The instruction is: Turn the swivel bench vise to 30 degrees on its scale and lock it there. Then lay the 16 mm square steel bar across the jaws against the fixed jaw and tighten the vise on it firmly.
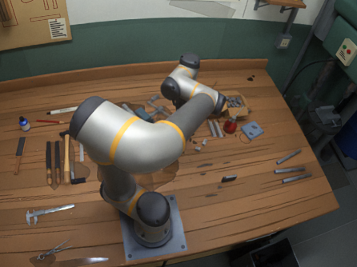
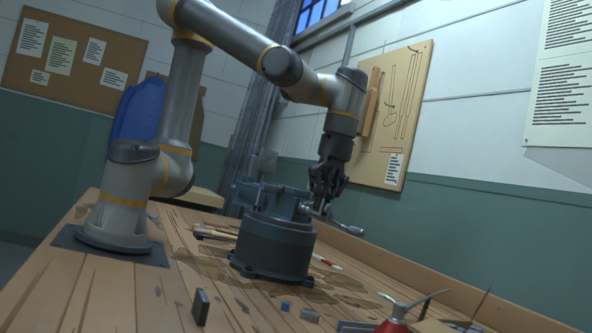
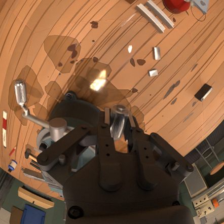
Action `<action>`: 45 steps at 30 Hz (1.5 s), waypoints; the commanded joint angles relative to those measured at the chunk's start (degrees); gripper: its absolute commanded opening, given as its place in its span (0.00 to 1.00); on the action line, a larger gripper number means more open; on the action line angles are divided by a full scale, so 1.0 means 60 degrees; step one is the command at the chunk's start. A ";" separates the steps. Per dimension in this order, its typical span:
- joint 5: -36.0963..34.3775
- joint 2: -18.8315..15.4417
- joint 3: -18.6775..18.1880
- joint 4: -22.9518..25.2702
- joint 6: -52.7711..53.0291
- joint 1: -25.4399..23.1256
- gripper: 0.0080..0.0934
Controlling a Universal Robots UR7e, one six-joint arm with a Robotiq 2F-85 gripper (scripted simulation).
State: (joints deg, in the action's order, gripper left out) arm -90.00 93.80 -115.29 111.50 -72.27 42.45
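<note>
The blue swivel bench vise (image 2: 273, 232) stands on its round dark base in the middle of the bench, mostly hidden behind my arm in the side camera. Its steel screw handle (image 3: 30, 111) sticks out from the hub, ending in a knurled knob (image 3: 20, 91). I grip the handle's other knurled end (image 3: 118, 121) between the fingers of my gripper (image 3: 119, 119), which hangs straight down at the vise's front (image 2: 325, 199). Three steel bars (image 1: 290, 168) lie apart on the bench's right side.
A red oil can (image 1: 231, 124) and a cardboard box of parts (image 1: 236, 102) sit to the right of the vise. Files and a hammer (image 1: 56, 160) lie in a row at left, a caliper (image 1: 46, 212) near the front edge. Small blocks (image 1: 229, 178) are scattered mid-bench.
</note>
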 commanded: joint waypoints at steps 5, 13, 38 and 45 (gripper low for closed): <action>-0.0001 0.0003 0.0008 0.0000 0.0001 0.0000 0.00; -0.0001 0.0038 0.0183 -0.0209 0.0054 -0.0054 0.00; -0.0001 -0.0037 0.1129 -0.1081 0.0519 -0.0518 0.00; -0.0001 -0.0125 0.1396 -0.1261 0.0695 -0.0694 0.00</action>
State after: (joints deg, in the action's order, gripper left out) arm -90.22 93.00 -106.98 103.68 -68.09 38.32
